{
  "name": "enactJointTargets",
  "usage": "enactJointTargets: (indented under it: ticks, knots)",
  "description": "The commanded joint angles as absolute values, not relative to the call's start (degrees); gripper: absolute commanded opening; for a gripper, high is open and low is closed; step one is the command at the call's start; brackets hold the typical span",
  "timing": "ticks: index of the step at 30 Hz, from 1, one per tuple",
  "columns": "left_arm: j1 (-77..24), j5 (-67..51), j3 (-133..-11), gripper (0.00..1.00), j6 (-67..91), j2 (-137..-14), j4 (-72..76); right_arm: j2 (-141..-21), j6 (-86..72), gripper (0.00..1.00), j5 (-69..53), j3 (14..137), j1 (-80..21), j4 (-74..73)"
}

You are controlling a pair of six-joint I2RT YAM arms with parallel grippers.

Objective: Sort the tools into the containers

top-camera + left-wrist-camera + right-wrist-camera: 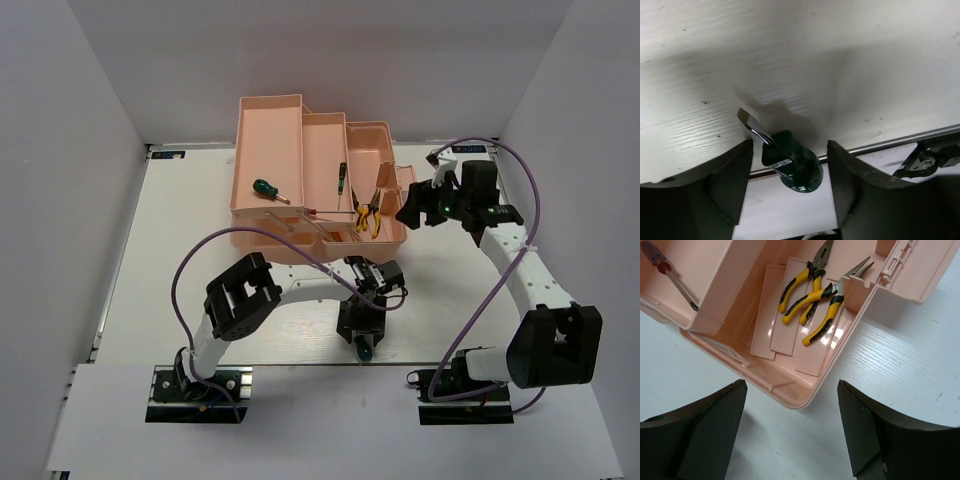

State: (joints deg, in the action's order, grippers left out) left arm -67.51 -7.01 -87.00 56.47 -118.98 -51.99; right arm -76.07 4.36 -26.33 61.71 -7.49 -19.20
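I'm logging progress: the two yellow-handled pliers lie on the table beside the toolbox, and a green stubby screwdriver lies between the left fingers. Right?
Not quite. The right wrist view shows the two yellow-handled pliers inside the toolbox, on its floor. The green stubby screwdriver does lie between the left fingers.

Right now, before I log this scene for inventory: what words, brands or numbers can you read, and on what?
Nothing here is legible.
Stubby green-handled screwdriver: pale print on the handle, too blurred to read.
Blue stickers at the far corners of the table: too small to read.
Salmon-pink toolbox and yellow-and-black pliers: no lettering visible.
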Motion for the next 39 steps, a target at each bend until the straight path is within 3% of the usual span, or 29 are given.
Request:
enactJointTargets:
  ticks: [1,2,5,11,13,15,20,22,23,24,25,31,32,34,35,36,38,39]
  knots:
    - [-68.0,-4.5,-85.6,0.66,58.7,-117.7,-50.4,-72.8,3.5,0.79,-28.7,60.5,-6.4,-17.5]
    - [-68.0,-4.5,-86.3,0.49,58.7,-117.7,-50.4,-72.9,3.3,0.79,-28.7,60.4,-6.4,-17.4]
    - [-69.1,-2.7,-89.8,0.24,58.1,-118.2,-53.6,-72.6,3.4,0.79,-29.1,59.8,-5.6,-17.8]
    - [-70.2,2.7,-97.5,0.09,52.7,-116.0,-59.0,-72.0,4.8,0.75,-30.4,59.2,-4.9,-18.9]
    - [-70.2,6.9,-102.6,0.06,48.6,-113.4,-60.4,-71.8,7.2,0.43,-32.6,59.1,-4.7,-20.1]
    - [-68.8,9.7,-106.3,0.05,45.7,-108.6,-61.3,-71.1,10.3,0.0,-33.8,58.8,-4.4,-21.9]
    - [-60.2,26.3,-119.2,0.03,38.7,-103.4,-65.8,-68.8,17.8,0.02,-37.2,54.2,-4.3,-23.4]
    - [-56.3,31.0,-120.2,0.05,37.4,-102.7,-65.8,-68.6,18.1,0.25,-37.3,52.7,-4.4,-23.9]
    - [-51.5,31.5,-120.2,0.05,36.6,-101.8,-65.1,-69.0,19.1,0.3,-38.1,52.5,-4.5,-24.5]
    - [-49.0,31.6,-119.3,0.05,35.4,-101.0,-62.9,-70.9,19.8,0.2,-38.3,53.7,-4.4,-27.2]
    - [-46.6,30.9,-118.7,0.05,34.0,-101.0,-60.8,-72.1,20.7,0.0,-38.8,54.7,-4.3,-30.3]
    - [-31.7,24.2,-125.5,0.07,26.8,-107.4,-54.6,-76.6,25.5,0.0,-47.7,63.4,-5.1,-40.5]
    - [-29.5,22.2,-128.3,0.07,25.3,-108.9,-54.6,-75.7,27.2,0.32,-50.1,63.0,-5.8,-39.8]
    - [-27.6,19.9,-130.5,0.11,24.8,-111.8,-56.0,-74.0,32.4,0.52,-54.5,62.8,-6.5,-39.0]
    - [-26.9,18.5,-131.0,0.25,24.1,-113.6,-56.0,-73.4,37.8,0.63,-58.6,63.1,-7.0,-41.2]
    - [-26.4,17.5,-131.0,0.36,23.6,-113.6,-56.0,-73.6,43.0,0.84,-61.2,64.9,-7.1,-43.3]
    - [-25.5,15.7,-129.5,0.64,23.6,-113.6,-54.8,-74.0,49.3,0.88,-63.2,66.0,-9.8,-44.2]
    - [-24.7,15.7,-128.9,0.69,23.0,-113.0,-54.2,-74.4,50.5,0.88,-65.1,67.3,-10.6,-44.4]
